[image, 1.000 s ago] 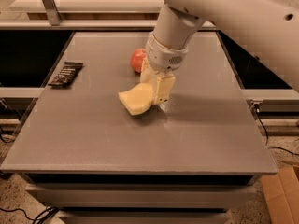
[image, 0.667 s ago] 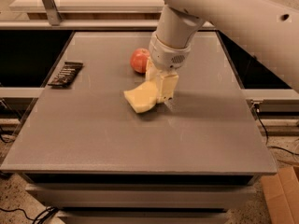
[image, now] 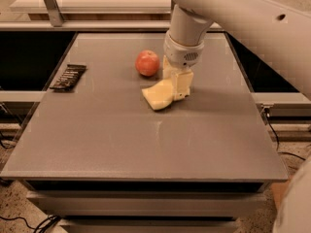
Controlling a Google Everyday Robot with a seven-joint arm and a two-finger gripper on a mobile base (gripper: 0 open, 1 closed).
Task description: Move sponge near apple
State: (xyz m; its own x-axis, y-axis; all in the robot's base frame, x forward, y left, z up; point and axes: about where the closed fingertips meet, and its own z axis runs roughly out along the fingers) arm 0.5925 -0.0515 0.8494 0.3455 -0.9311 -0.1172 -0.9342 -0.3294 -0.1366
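Observation:
The pale yellow sponge is held just above the grey table near its middle, tilted, one end between my fingers. My gripper comes down from the white arm at the top right and is shut on the sponge's right end. The red-orange apple stands on the table a short way behind and to the left of the sponge, apart from it.
A dark flat packet lies near the table's left edge. A light shelf with a metal post runs behind the table. Dark gaps flank the table left and right.
The gripper has carried the sponge to the right and farther back, closer to the apple. The apple, before partly hidden by the gripper, now shows whole.

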